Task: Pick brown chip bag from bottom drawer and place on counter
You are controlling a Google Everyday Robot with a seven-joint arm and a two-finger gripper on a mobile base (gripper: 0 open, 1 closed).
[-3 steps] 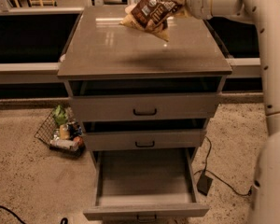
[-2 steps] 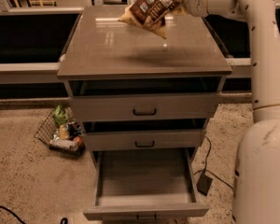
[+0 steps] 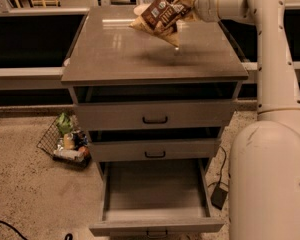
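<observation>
My gripper (image 3: 186, 4) is opening on the brown chip bag (image 3: 159, 17), which is tilted in the air above the far right part of the counter (image 3: 120, 54). The bag's lower corner hangs just above the glossy slab, and its shadow falls on the slab below. The bottom drawer (image 3: 155, 194) is pulled fully out and its inside is bare. The two upper drawers are slightly ajar. My white arm reaches in from the right.
A wire basket (image 3: 65, 141) with a green packet and other items lies on the floor left of the cabinet. A dark cable and a black box (image 3: 219, 196) lie on the floor at the right. My arm's base (image 3: 270, 184) fills the lower right.
My gripper has carried the chip bag a little lower over the counter. My arm's base has come closer at the lower right.
</observation>
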